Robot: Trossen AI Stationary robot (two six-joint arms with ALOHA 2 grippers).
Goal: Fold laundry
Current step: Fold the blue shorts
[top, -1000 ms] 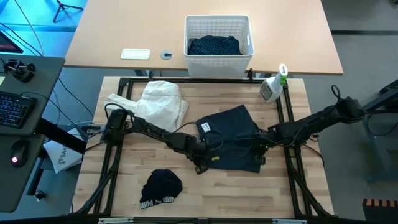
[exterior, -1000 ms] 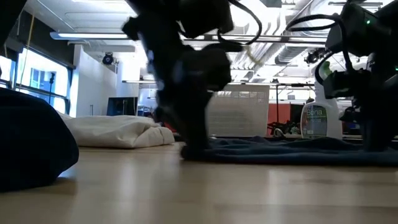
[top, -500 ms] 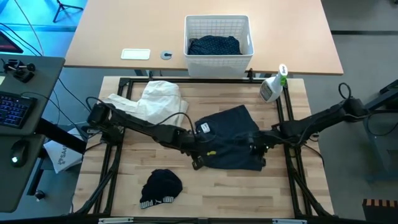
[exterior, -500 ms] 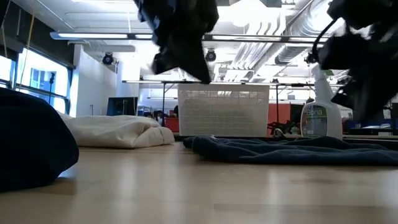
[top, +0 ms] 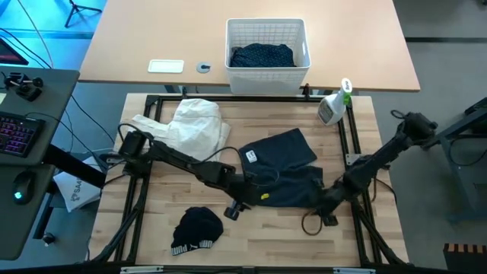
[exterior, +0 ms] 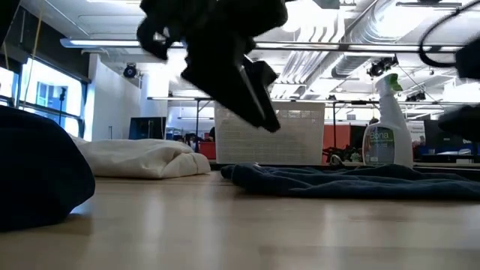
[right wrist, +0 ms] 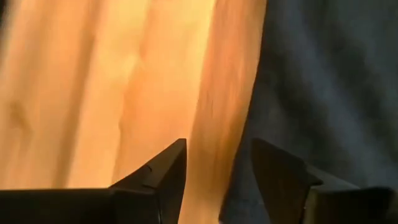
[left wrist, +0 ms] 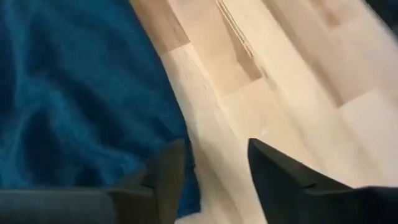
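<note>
My left gripper (top: 234,207) sits just off the left edge of the dark navy folded cloth garment (top: 283,179) lying mid-counter, fingers (left wrist: 166,177) spread with a clear gap, holding nothing; wrist view shows bare wood between them and the blue fabric (left wrist: 74,93) beside one finger. My right gripper (top: 326,213) is at the garment's right near corner, fingers (right wrist: 166,174) also parted, empty, wood under the gap, dark cloth (right wrist: 323,81) next to the other finger. Low view: left gripper (exterior: 251,90) hangs above the counter, not touching the garment (exterior: 352,181), which lies flat.

Wooden slatted counter (top: 152,221). Small black bunched piece with white lettering (top: 196,230) near the front left corner. Crumpled cream-white cloth (top: 196,125) at the back left. White spray bottle with green nozzle (top: 333,105) at the back right corner. White lattice plastic basket (top: 268,34) on the tan table behind, with navy dotted fabric (top: 262,55) inside.
</note>
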